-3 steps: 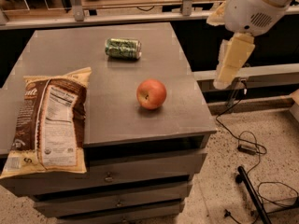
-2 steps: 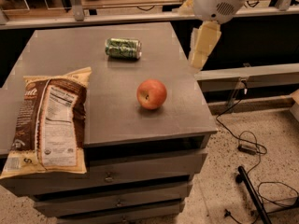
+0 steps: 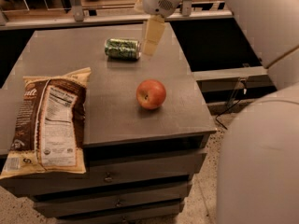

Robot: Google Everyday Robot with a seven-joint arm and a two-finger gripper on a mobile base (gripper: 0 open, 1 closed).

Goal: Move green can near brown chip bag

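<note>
The green can (image 3: 122,49) lies on its side at the back of the grey cabinet top (image 3: 107,97). The brown chip bag (image 3: 49,120) lies flat at the front left, its white label panel facing up. My gripper (image 3: 152,36) hangs from the white wrist above the back of the top, just right of the can and a little above it, apart from it. It holds nothing that I can see.
A red apple (image 3: 151,94) sits right of centre on the top. Drawers (image 3: 117,176) run below the front edge. My white arm (image 3: 261,125) fills the right side. A shelf rail (image 3: 107,17) runs behind the cabinet. Cables lie on the floor at right.
My gripper has swung left from beyond the cabinet's right edge to just beside the can. The can, apple and bag have not moved.
</note>
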